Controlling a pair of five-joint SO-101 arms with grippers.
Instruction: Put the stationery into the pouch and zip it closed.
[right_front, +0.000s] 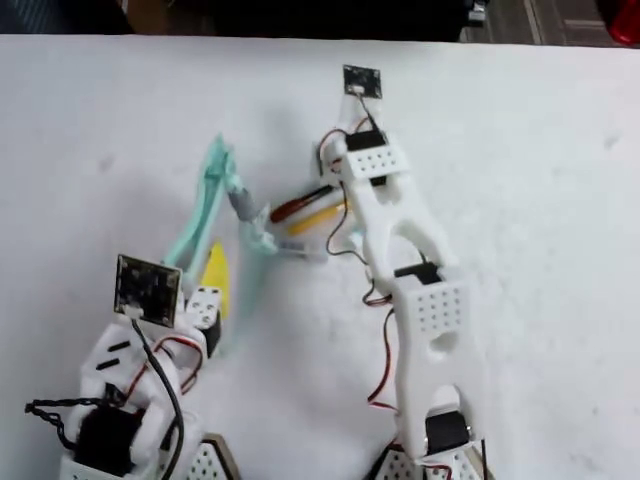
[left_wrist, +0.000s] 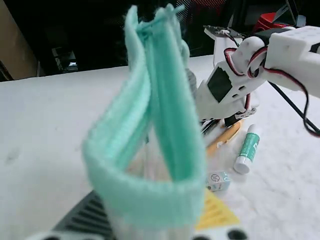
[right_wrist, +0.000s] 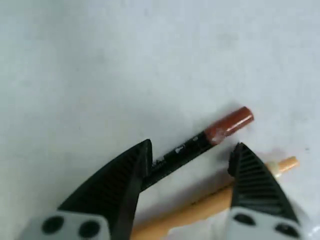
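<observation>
Mint-green fabric marks the pouch (left_wrist: 150, 125), which the left tool (right_front: 205, 303) grips by one end and holds up off the white table (right_front: 520, 150). In the high view the pouch runs from the lower left of the frame up toward the middle, and its far end comes near the right arm. Seen from the left wrist, the two sides of the zipper rim stand apart in a long loop, so the mouth is open. The yellow flat piece (right_front: 215, 272) is a finger of the left tool.

The right tool (right_wrist: 192, 150) sits low over the table near the centre of the high view, with its two black fingers (right_wrist: 120, 185) spread wide and holding nothing. Between them lies a black pen (right_wrist: 190, 146) with a reddish-brown cap, flat on the table. Whether one finger touches it cannot be told. A tan pencil (right_wrist: 200, 212) lies just beside the pen and roughly parallel to it.

From the left wrist, a white tube (left_wrist: 247, 149) with a green label lies on the table near the pencil. A small pale block (left_wrist: 218, 181) rests closer to the pouch. All of these items lie on the table, outside the pouch.
</observation>
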